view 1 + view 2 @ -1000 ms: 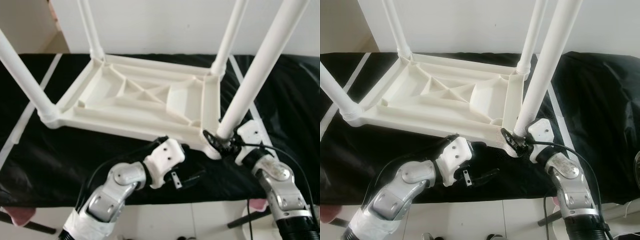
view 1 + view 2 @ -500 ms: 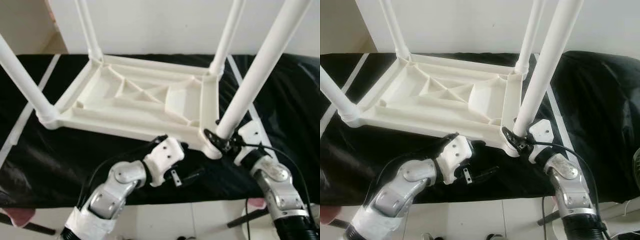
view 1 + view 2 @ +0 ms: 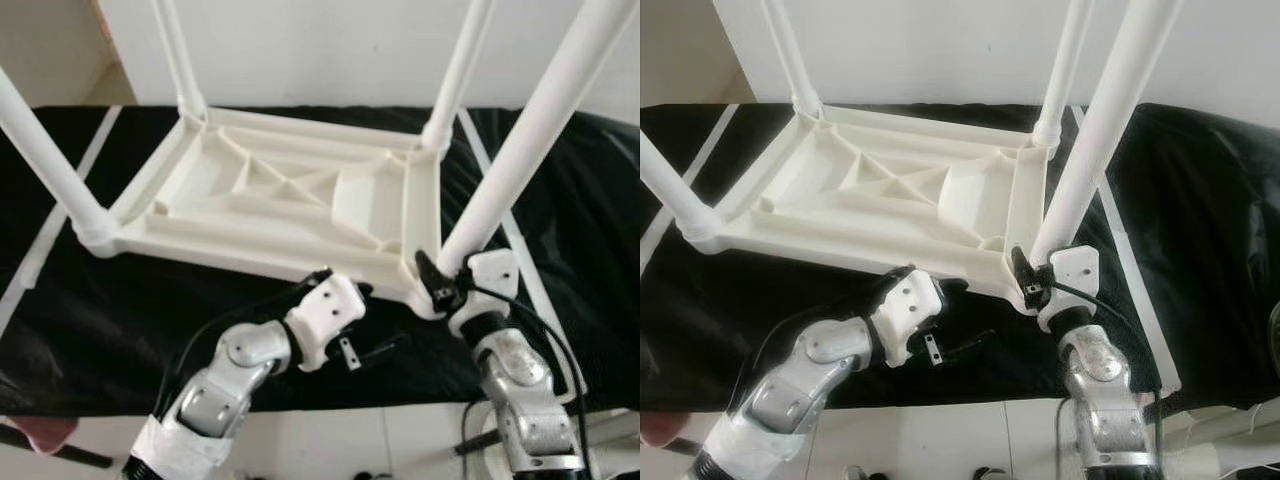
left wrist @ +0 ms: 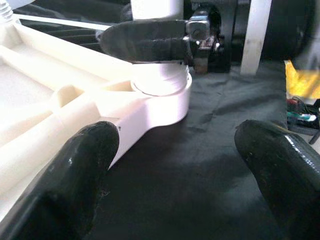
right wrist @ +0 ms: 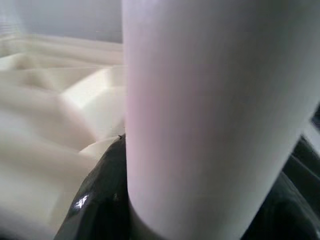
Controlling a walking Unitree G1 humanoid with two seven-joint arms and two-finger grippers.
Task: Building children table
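Jaws first: the right gripper (image 3: 1025,278) is clamped around the base of the near-right leg (image 3: 520,165), fingers hugging the tube just above its socket. The left gripper (image 4: 180,165) is spread wide with nothing between its fingers, hovering over the black cloth (image 3: 110,320) just beside the table's near edge.

Bigger picture: the white kids' table (image 3: 290,195) lies upside down on that cloth, ribbed underside up, all four legs standing in the corner sockets. A white strip (image 3: 1135,290) runs along the cloth past the right arm.
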